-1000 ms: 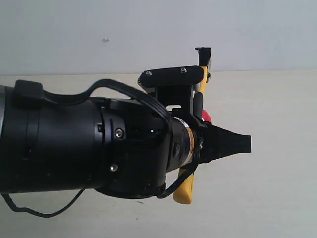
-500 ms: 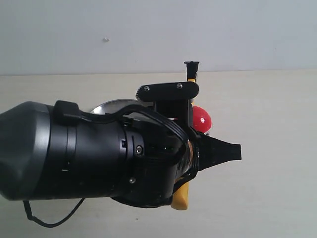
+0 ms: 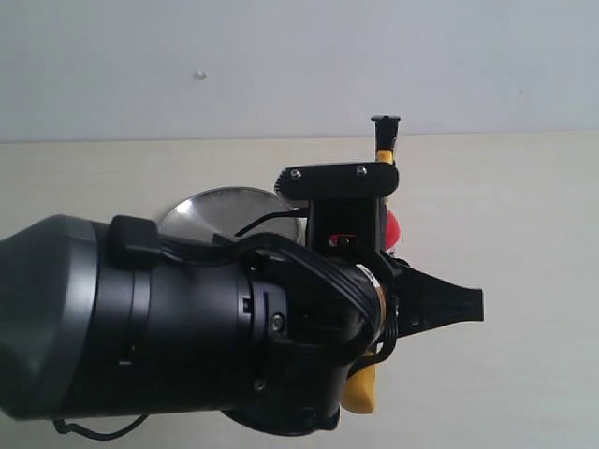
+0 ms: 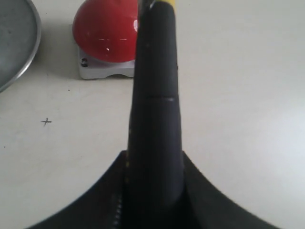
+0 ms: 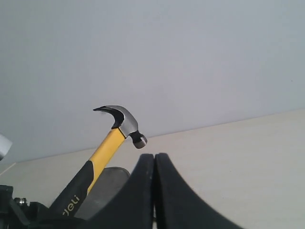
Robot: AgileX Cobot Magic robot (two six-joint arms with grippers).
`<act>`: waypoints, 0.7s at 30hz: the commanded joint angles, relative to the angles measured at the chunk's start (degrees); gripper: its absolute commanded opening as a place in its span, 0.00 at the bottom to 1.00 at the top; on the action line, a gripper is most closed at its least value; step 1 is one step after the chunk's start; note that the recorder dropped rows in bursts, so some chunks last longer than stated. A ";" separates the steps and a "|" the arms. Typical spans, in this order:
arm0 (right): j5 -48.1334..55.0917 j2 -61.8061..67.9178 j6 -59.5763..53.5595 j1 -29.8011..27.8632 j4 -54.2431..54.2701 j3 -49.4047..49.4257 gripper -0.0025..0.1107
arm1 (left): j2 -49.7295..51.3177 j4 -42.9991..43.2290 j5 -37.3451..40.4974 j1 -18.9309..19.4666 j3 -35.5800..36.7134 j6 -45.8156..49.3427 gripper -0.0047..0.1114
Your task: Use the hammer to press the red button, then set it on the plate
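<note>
My left gripper (image 4: 155, 157) is shut on the black grip of the hammer (image 4: 155, 71). The handle runs past one edge of the red button (image 4: 107, 28), which sits on its grey-white base beside the plate (image 4: 16, 43). In the exterior view the hammer (image 3: 385, 131) stands steeply, head up and yellow butt low. The left gripper (image 3: 379, 309) hides most of the red button (image 3: 392, 226); the plate (image 3: 215, 210) shows behind the arm. The right wrist view shows the hammer (image 5: 107, 148) tilted with its head raised, and my right gripper (image 5: 155, 155) shut on nothing.
The left arm's thick black body (image 3: 140, 327) fills the lower left of the exterior view and hides the table there. A pale tabletop (image 3: 524, 234) extends to the right, with a plain wall behind. A small pen cross (image 4: 46, 121) marks the table near the button.
The left arm has shifted lower in the exterior view, uncovering more of the plate. The hammer head swung left, then back right, and the button is more hidden than half a second ago.
</note>
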 commanded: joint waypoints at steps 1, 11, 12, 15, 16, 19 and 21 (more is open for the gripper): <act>0.07 -0.20 0.03 0.11 -0.36 0.25 0.02 | -0.52 3.76 1.00 -0.59 0.05 -1.92 0.04; 0.07 -0.20 0.03 0.11 -0.26 0.25 0.02 | 1.24 9.41 0.82 -0.59 3.16 -9.07 0.04; 0.07 -0.20 0.03 0.11 -0.26 0.25 0.02 | 1.24 9.57 0.82 -0.59 3.16 -9.07 0.04; 0.07 -0.20 0.03 0.11 -0.26 0.25 0.02 | 1.24 10.84 0.82 -0.59 3.16 -9.07 0.04; 0.07 -0.20 0.03 0.11 -0.26 0.25 0.02 | 1.03 11.00 0.82 -0.59 3.16 -9.07 0.04; 0.07 -0.20 0.03 0.11 -0.26 0.25 0.02 | -0.18 12.00 0.94 -0.18 3.16 -9.07 0.04; 0.07 -0.20 0.03 0.11 -0.26 0.25 0.02 | -1.94 12.97 1.08 -0.18 3.16 -9.07 0.04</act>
